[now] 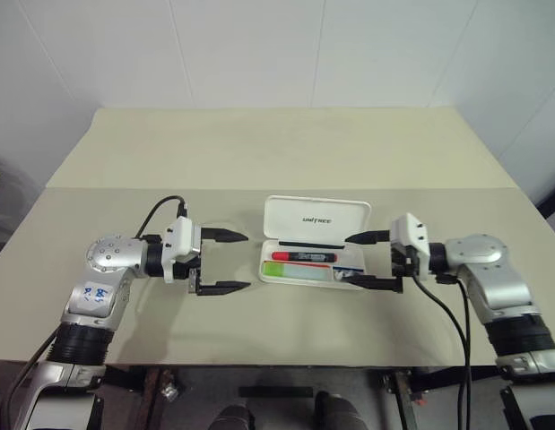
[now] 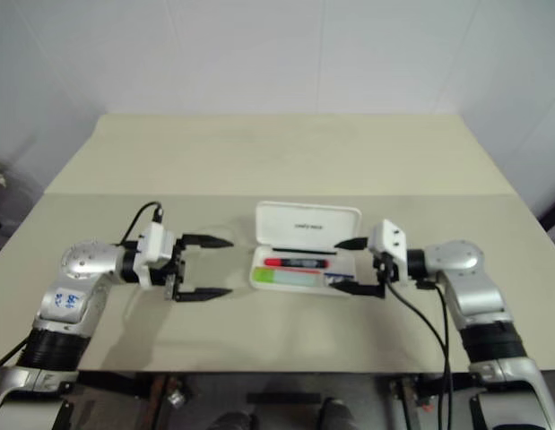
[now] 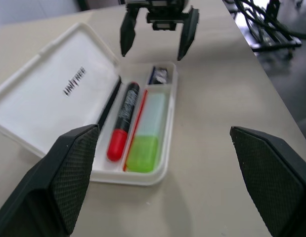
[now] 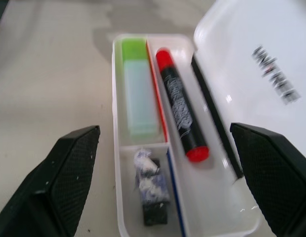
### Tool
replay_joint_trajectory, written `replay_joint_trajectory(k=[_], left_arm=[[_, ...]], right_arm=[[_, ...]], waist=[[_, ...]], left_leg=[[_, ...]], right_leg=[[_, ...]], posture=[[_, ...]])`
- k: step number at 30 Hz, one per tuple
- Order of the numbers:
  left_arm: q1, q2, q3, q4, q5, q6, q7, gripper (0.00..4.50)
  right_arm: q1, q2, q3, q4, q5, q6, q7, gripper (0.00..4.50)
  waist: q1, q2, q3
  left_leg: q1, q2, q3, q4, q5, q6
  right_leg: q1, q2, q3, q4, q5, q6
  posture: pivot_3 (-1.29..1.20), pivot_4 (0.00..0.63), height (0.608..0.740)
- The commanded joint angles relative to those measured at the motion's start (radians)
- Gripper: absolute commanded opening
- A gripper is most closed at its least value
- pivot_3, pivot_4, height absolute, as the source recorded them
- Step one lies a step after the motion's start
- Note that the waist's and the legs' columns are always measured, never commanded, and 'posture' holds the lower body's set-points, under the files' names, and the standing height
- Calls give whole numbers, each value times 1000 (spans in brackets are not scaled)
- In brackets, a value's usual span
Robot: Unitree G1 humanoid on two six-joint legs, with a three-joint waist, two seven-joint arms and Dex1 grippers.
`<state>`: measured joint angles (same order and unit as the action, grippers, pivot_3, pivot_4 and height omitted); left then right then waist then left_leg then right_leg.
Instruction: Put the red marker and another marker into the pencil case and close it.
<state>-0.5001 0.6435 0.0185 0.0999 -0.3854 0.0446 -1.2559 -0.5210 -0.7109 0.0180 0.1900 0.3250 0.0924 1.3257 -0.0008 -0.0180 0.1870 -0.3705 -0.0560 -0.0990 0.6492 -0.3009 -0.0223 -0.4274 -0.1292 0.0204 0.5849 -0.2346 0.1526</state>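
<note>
Both arms are up in front of the body, forearms angled inward, wrists bent so the grippers point at each other across the middle. Left gripper (image 1: 221,262) points right, roughly level; its two black fingers are spread wide, one farther and one nearer, nothing between them. Right gripper (image 1: 370,260) points left, tipped slightly down as far as I can tell from the head views; fingers likewise wide apart, nothing gripped. Both grippers sit at about the same depth, well apart. A black cable loops off each wrist.
</note>
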Motion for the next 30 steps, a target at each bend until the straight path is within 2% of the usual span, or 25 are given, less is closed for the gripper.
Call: replay_joint_trajectory(k=[1,4,10,15,22,25,30], left_arm=[[-41,7,44,55,-43,-9,-24,4315],[-69,12,57,116,-54,-22,-61,3584],[-130,-6,75,227,-51,-58,-86,1558],[-144,-33,75,272,-43,-83,-78,9],[-195,-73,96,349,-12,-106,42,9],[-253,-117,95,423,33,-92,184,9],[-328,-182,70,548,105,-107,300,9]], right_arm=[[47,-50,-110,-130,100,77,-24,4494],[78,-85,-170,-176,133,114,-47,4500],[121,-134,-246,-198,134,125,-93,4500],[126,-138,-260,-210,133,127,-124,4500],[135,-135,-255,-226,137,133,-142,4500],[129,-135,-246,-223,147,154,-141,4500],[131,-116,-228,-230,137,156,-161,4500]], waist=[[1,0,0],[0,0,0],[-1,0,0],[-2,0,0],[0,0,0],[1,0,0],[3,0,0]], left_leg=[[0,0,0,0,0,0],[0,0,0,0,0,0],[1,0,1,0,0,0],[1,0,1,1,0,0],[0,0,0,1,0,0],[0,0,0,1,0,0],[0,-1,1,1,0,0]], right_leg=[[0,0,0,0,0,0],[0,0,0,0,0,0],[0,0,0,0,0,0],[0,0,0,0,0,0],[0,0,0,0,0,0],[0,0,0,0,0,0],[1,0,0,0,1,1]], posture=[[0,150,740],[0,150,740],[0,150,740],[0,150,740],[0,150,740],[0,150,740],[0,150,740]])
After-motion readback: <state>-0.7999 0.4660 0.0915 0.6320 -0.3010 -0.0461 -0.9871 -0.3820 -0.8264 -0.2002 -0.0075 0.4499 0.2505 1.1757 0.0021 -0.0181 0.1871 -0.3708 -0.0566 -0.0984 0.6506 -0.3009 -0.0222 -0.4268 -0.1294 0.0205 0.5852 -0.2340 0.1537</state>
